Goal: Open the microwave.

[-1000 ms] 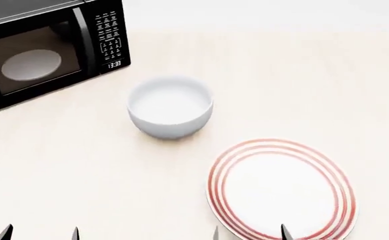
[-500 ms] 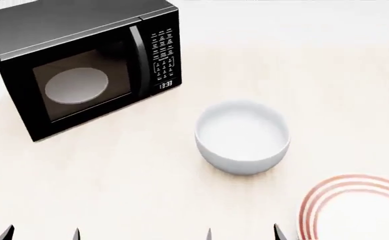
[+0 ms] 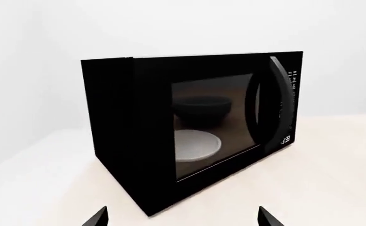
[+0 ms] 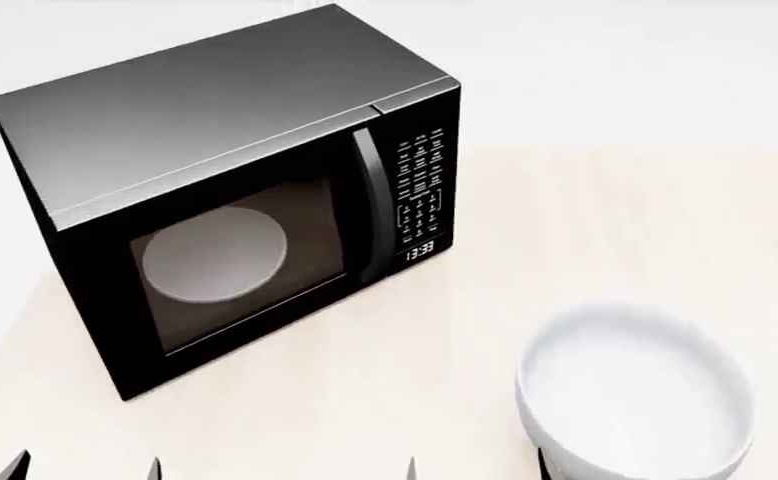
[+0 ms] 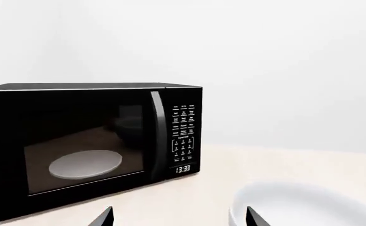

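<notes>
Microwave (image 4: 229, 190) sits toward the far left corner of the counter (image 4: 629, 200), door shut, white bowl (image 4: 636, 395) near its front right; looks heavy and rigid, so it probably won't slide; I'd hook the vertical door handle (image 4: 369, 200) beside the keypad; both pincers only show fingertips spread wide, left pincer (image 3: 179, 219) and right pincer (image 5: 178, 217) holding nothing.

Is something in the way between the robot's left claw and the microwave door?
Nothing visible is. In the left wrist view only bare table lies between the left gripper and the microwave, whose door is shut. The white bowl sits off toward the right gripper, not in that path.
</notes>
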Controlling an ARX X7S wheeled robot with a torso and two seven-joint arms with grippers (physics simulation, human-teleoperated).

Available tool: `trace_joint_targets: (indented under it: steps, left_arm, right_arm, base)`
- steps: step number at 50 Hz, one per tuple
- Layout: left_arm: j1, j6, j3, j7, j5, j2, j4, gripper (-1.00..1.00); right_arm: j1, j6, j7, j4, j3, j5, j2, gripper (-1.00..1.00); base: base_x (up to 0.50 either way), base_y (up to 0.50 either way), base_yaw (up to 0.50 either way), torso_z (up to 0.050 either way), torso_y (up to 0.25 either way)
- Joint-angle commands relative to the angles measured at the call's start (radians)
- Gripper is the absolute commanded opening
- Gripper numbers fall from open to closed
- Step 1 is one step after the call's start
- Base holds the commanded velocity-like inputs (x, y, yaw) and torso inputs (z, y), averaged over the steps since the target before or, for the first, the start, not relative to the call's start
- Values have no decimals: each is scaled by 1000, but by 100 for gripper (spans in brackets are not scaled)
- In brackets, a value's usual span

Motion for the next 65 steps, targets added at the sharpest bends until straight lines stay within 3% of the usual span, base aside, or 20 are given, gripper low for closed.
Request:
trace_joint_targets:
  steps: [1,17,34,65]
  left_arm:
    - [-4,5,13,-10,-1,-9,-8,100]
    - [-6,3,23,-22,-11,-20,-7,100]
    - [-8,16,44,-33,-6,-30,-17,100]
    - [-19,22,69,-53,-13,-46,-31,100]
  right_arm:
    - [5,-6,8,9,-9,9,9,100]
    - [31,28,12,11,0,67,16,100]
    - [304,326,-31,28,4,175,43,100]
    - [650,560,-49,219,-78,163,43,100]
  base:
    - [500,281,0,0,0]
    - [344,190,0,0,0]
    - [0,0,0,0,0]
    - [0,0,0,0,-37]
